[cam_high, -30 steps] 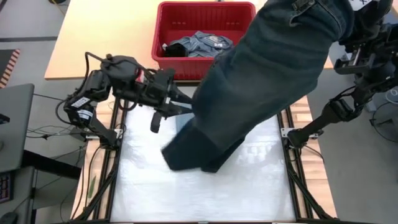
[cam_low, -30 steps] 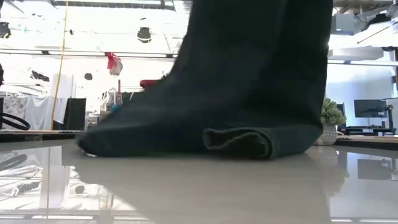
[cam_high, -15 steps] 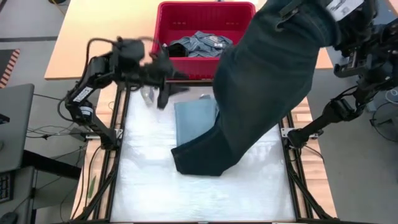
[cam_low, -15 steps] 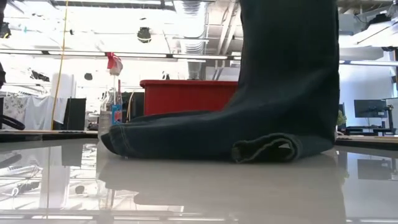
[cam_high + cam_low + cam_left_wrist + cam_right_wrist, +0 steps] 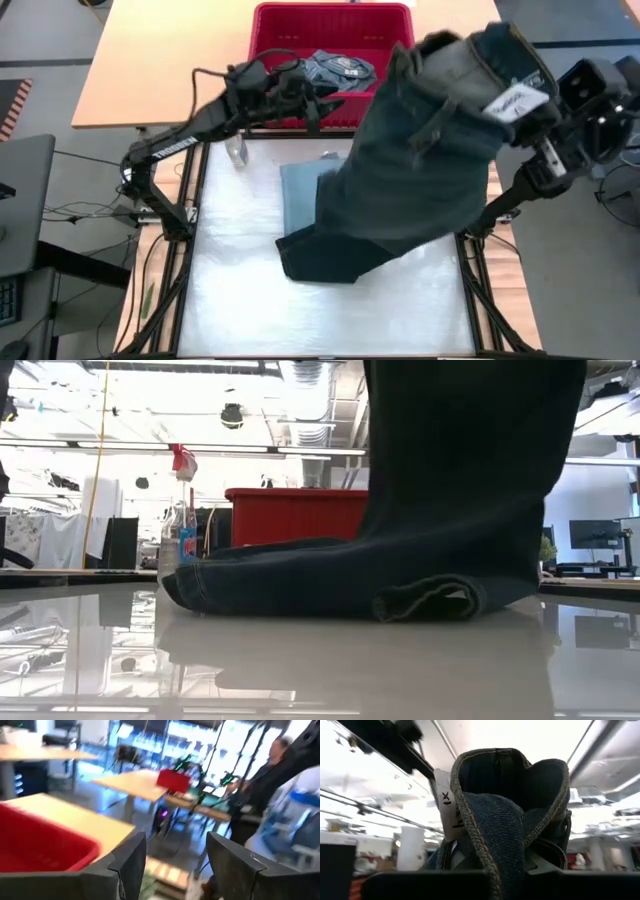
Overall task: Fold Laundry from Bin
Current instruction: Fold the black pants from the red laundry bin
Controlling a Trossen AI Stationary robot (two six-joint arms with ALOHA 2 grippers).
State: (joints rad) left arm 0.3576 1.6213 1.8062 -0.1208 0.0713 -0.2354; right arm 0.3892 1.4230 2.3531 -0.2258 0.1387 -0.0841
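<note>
Dark jeans [image 5: 420, 170] hang by the waistband from the right gripper [image 5: 520, 100], clamped at two o'clock, legs trailing onto the table [image 5: 240, 300] to spread. Red bin [image 5: 270, 40] at twelve o'clock holds more denim. Left gripper [image 5: 312, 100], fingers parted and empty, hovers over its near rim.

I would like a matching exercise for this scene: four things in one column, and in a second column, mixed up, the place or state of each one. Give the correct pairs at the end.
Things:
1. dark jeans
2. red bin
3. left gripper
4. spray bottle

Places or states:
A. stands on the table near the bin's left corner
B. hovers with open jaws at the bin's front rim
C. hang from the right gripper, legs resting on the table
D. sits at the table's far edge, a grey-blue garment inside

Pairs: 1-C, 2-D, 3-B, 4-A
</note>
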